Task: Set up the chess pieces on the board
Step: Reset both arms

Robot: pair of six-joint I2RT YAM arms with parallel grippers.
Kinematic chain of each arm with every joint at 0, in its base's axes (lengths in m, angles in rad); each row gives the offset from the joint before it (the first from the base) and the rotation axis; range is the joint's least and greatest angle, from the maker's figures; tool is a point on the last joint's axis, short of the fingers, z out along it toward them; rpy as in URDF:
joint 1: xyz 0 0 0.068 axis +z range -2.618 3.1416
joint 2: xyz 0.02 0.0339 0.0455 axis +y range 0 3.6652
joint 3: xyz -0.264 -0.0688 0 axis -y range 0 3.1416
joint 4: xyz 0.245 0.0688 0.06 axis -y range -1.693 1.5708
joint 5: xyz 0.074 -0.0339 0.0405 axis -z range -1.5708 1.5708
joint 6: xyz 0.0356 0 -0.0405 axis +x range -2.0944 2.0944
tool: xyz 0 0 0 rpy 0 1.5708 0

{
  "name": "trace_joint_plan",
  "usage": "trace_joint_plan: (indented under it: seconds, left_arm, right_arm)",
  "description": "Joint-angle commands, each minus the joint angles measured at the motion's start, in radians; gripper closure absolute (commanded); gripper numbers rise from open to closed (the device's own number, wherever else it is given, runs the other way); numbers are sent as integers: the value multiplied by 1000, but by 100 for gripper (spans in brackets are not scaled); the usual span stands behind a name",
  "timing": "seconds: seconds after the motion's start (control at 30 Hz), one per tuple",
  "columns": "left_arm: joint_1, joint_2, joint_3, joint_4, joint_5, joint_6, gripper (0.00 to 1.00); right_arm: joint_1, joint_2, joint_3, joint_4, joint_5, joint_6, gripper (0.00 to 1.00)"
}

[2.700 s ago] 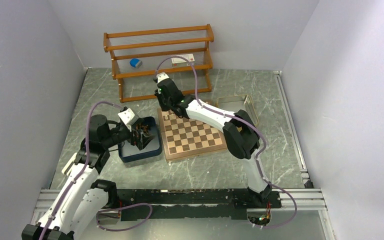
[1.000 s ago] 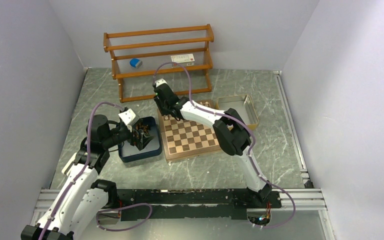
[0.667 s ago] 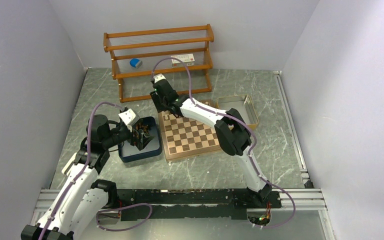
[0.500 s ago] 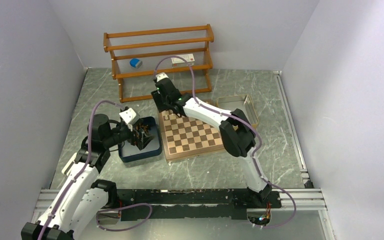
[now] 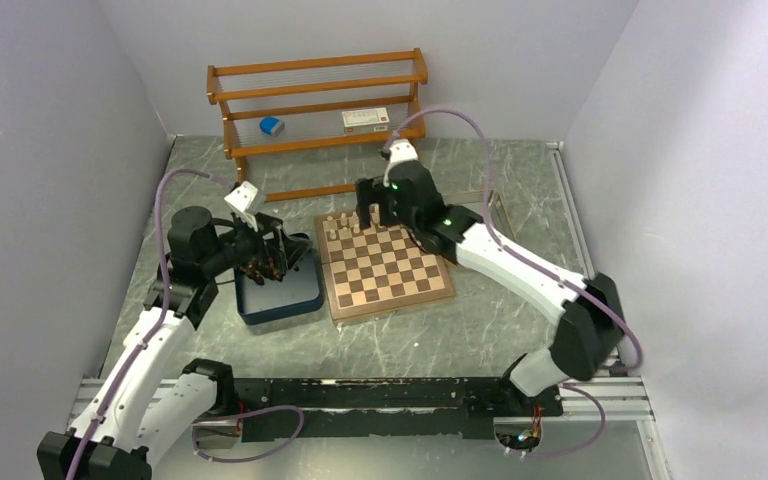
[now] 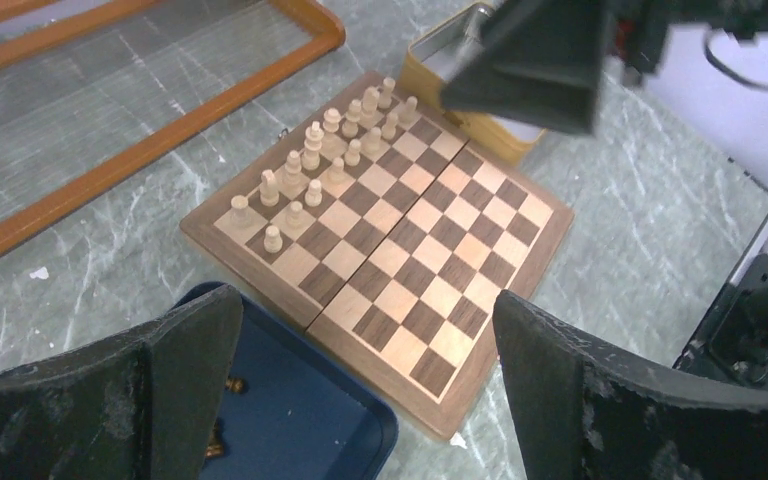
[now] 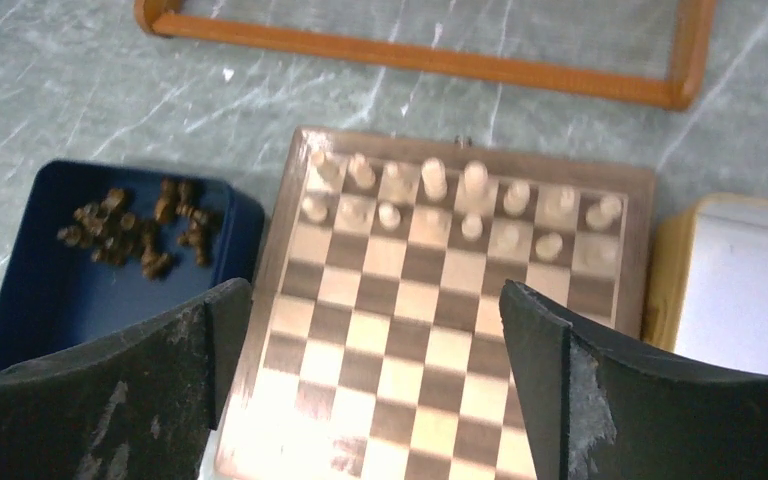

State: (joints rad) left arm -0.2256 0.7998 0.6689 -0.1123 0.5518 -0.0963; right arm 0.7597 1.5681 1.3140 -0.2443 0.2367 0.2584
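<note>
The board [image 5: 388,272] lies mid-table, and the cream chess pieces [image 5: 352,228] fill its two far rows. The dark chess pieces [image 7: 130,235] lie heaped in the navy tray [image 5: 282,298] to the left of it. My left gripper [image 5: 272,252] hovers open over that tray. In the left wrist view the left gripper [image 6: 365,400] has nothing between its fingers, with tray and board [image 6: 430,300] below. My right gripper [image 5: 370,215] hangs open above the board's far edge. The right gripper [image 7: 375,400] is empty in its wrist view too, over the bare squares [image 7: 400,340].
A wooden rack [image 5: 315,110] stands at the back, with a blue item [image 5: 272,126] and a white card [image 5: 365,117] on its shelf. A yellow tray [image 7: 665,285] sits right of the board. My right arm [image 5: 520,270] crosses the board's right side.
My right gripper has opened and pulled back from the board's far left corner toward the right. My left gripper has risen slightly above the navy tray, still open.
</note>
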Motion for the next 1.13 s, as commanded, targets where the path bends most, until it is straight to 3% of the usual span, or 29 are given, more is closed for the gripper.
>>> trace_joint_plan:
  seconds: [0.0,0.3,0.57,1.1]
  left_arm:
    - [-6,17,85,-48,6,-100,0]
    - [-6,3,137,-155,22,-99,0]
    - [-6,-42,77,-99,73,-144,0]
    - [-6,-37,60,-127,40,-138,0]
  right_arm:
    - [3,-193,-172,14,-5,109,0]
    - [3,-460,-366,-84,97,280,0]
    - [3,-516,-407,-119,121,347,0]
    - [3,-603,-408,-81,134,323,0]
